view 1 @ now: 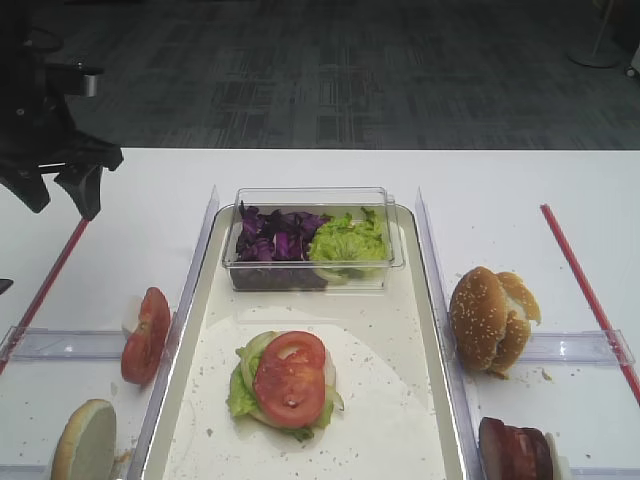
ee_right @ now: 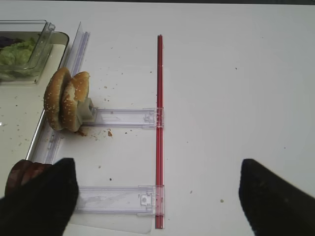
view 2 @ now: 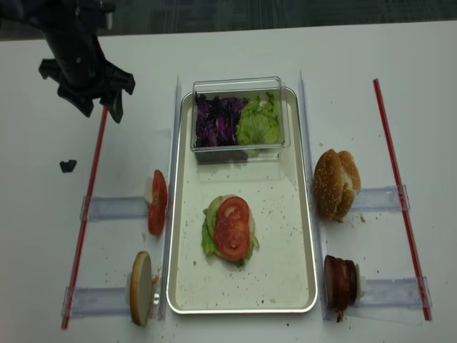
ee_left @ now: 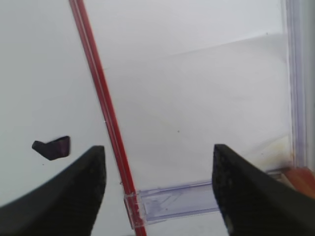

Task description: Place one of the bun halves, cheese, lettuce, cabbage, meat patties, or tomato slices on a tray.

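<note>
Tomato slices show in two places: two overlapping bright red slices lie flat on top of a small pile of lettuce (view 2: 209, 239) near the middle of the tray (view 2: 285, 236), and further slices (view 2: 157, 202) stand on edge in a clear holder just outside the tray's left rim. A clear plastic tub (view 2: 240, 118) sits across the far end of the tray, with purple cabbage (view 2: 216, 120) in its left part and more green leaves (view 2: 258, 123) in its right. To the right of the tray a pair of sesame bun halves (view 2: 335, 184) stands upright in a holder, and nearer the front edge a stack of meat patties (view 2: 340, 281) stands the same way. A single bun half (view 2: 140, 297), pale face showing, stands at the front left. The left gripper (view 2: 100, 107) hangs above the table far to the left, over a red strip (view 2: 89, 200), its fingers spread wide apart with nothing between them. The right gripper (ee_right: 157, 196) is held back, facing the right red strip (ee_right: 159, 123), its fingers likewise wide apart and holding nothing. A small dark scrap (view 2: 68, 166) lies on the table at the far left.
</note>
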